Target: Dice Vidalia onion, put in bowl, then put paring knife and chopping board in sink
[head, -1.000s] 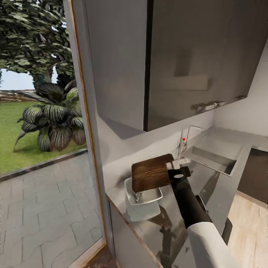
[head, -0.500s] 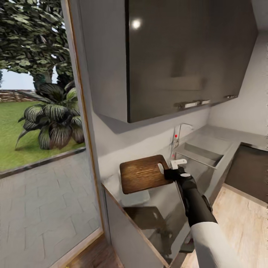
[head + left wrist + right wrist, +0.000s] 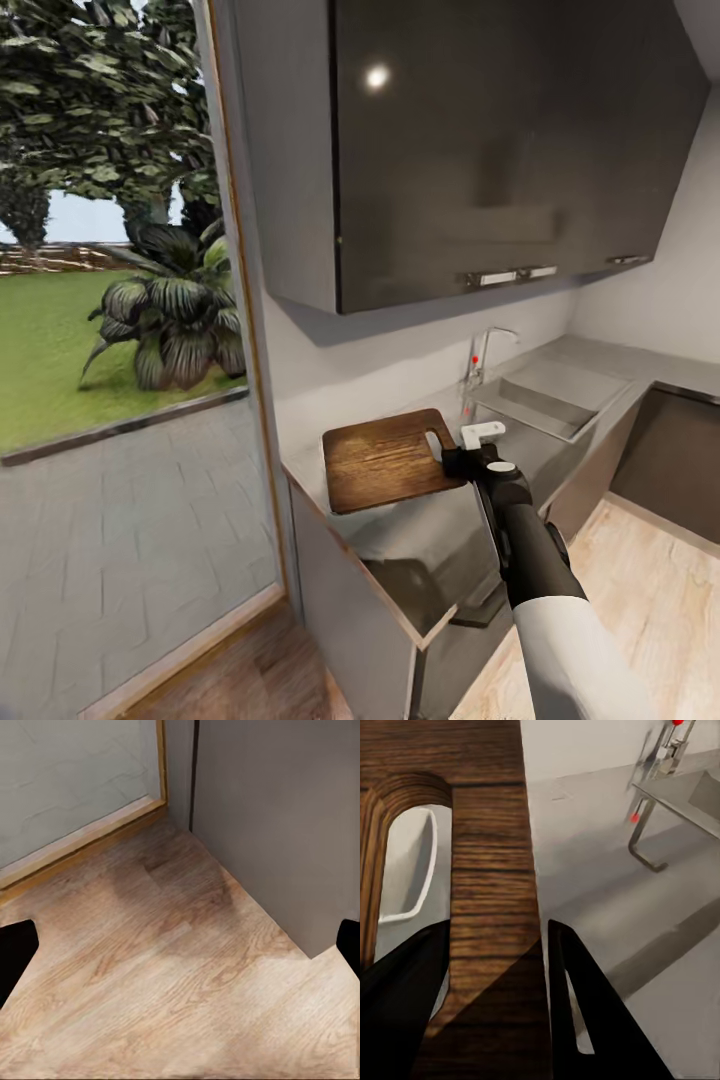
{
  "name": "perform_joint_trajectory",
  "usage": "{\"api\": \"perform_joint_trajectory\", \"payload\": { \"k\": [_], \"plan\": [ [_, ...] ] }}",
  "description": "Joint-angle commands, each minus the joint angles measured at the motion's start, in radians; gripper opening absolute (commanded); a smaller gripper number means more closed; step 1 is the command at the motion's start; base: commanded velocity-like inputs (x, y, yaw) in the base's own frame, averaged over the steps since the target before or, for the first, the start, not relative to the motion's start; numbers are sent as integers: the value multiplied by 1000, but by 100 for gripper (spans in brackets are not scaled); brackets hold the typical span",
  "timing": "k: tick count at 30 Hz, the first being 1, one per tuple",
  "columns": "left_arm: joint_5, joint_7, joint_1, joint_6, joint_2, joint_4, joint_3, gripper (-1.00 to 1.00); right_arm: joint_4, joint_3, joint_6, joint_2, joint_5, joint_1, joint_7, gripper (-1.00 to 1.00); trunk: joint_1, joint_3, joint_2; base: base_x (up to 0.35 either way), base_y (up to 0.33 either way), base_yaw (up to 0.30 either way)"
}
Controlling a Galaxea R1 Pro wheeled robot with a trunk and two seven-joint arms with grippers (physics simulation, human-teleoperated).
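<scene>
Right pincer (image 3: 495, 967) squeezed shut on the chopping board (image 3: 385, 460), pinching the end strip beside the handle slot, one dark finger (image 3: 405, 990) on each side. Held up flat, sticking out past the fingertips, over the countertop (image 3: 440, 545). Looks stiff, hard and a bit heavy; likely to droop or twist if held only at the end, so a firm squeeze close to the slot seems best. White bowl (image 3: 412, 881) peeking through the slot, under the board. Farther ahead of the pincer, the tap (image 3: 482, 355) with its red dot, then the sink (image 3: 535, 405). Left pincer (image 3: 180, 952) wide open, holding nothing, pointing at the wooden floor (image 3: 165, 975).
</scene>
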State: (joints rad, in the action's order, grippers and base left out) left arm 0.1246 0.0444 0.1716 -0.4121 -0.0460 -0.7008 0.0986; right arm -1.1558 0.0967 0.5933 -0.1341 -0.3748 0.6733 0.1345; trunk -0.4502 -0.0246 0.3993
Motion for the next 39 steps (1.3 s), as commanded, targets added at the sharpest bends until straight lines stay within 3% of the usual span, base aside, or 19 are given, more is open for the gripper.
{"api": "perform_joint_trajectory", "payload": {
  "k": [1,14,39],
  "plan": [
    [10,5,0,-2,-2,1,7,100,-2,3,3,-1,-9,0,10,-100,0,0,1,-282,-184,259],
    [10,5,0,-2,-2,11,8,100,-16,3,4,-1,-9,0,10,-100,0,0,1,-224,-228,260],
    [9,5,0,-4,4,21,12,100,-16,3,4,-2,-9,0,10,-100,0,0,1,-6,-306,260]
  ]
}}
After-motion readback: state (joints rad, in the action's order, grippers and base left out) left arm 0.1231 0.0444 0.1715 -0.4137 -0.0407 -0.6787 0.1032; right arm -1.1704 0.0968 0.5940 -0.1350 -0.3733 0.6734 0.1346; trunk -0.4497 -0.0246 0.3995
